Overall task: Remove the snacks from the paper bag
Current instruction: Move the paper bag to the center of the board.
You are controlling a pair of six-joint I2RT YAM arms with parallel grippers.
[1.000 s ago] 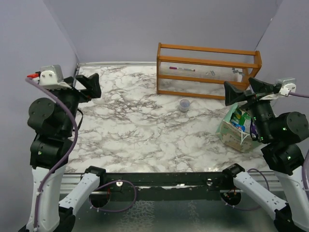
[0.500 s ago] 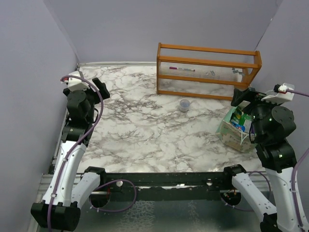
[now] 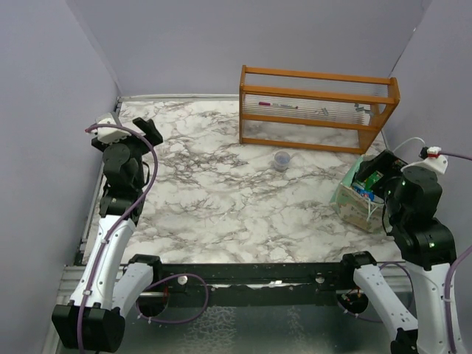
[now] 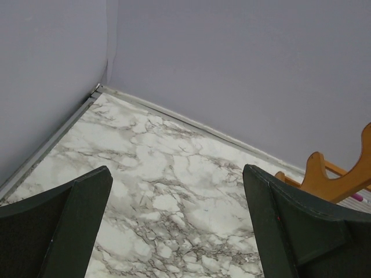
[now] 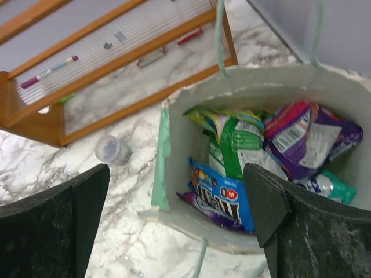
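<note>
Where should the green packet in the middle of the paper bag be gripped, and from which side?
Likely its top edge, from straight above through the open mouth of the paper bag. The green packet stands on end, hemmed by the blue packet and purple packet, so only its top is free.

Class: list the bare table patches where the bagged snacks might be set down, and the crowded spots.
Bare marble spans from the left gripper to the clear cup, plus the near middle left of the paper bag. Crowded: far right, around rack, bag and right gripper.
</note>
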